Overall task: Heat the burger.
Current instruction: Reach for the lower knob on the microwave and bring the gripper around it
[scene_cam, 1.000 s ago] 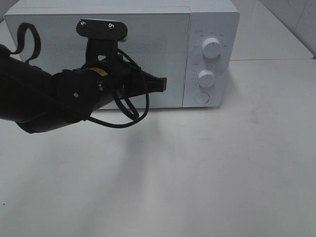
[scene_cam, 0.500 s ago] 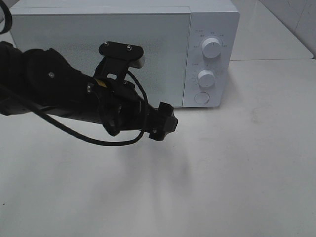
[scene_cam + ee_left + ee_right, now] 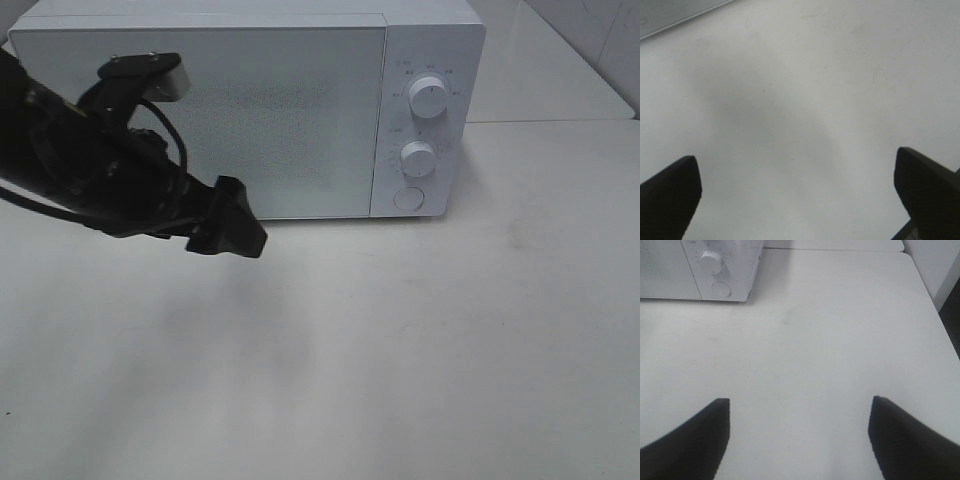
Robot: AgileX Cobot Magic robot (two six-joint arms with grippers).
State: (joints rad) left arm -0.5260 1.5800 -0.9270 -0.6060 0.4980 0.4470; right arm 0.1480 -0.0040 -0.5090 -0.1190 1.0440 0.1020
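High cam: white microwave (image 3: 250,100) at 12 o'clock on table (image 3: 450,330), door shut and frosted, so no view inside. Ctrl panel on its 3 o'clock side w/ upper knob (image 3: 428,99), lower knob (image 3: 417,159) and round button (image 3: 408,198) beneath. Left arm (image 3: 90,170) in from 9 o'clock, crossing front of door. Left gripper (image 3: 235,228) aimed toward 4 o'clock, over table just in front of microwave's base. Left wrist cam: fingers (image 3: 670,195) spread wide, gripping nothing, only tabletop between. Right gripper (image 3: 797,440), seen in right wrist cam only: jaws wide apart, empty, over table, microwave's panel corner well ahead. Burger: can't tell where from these views.
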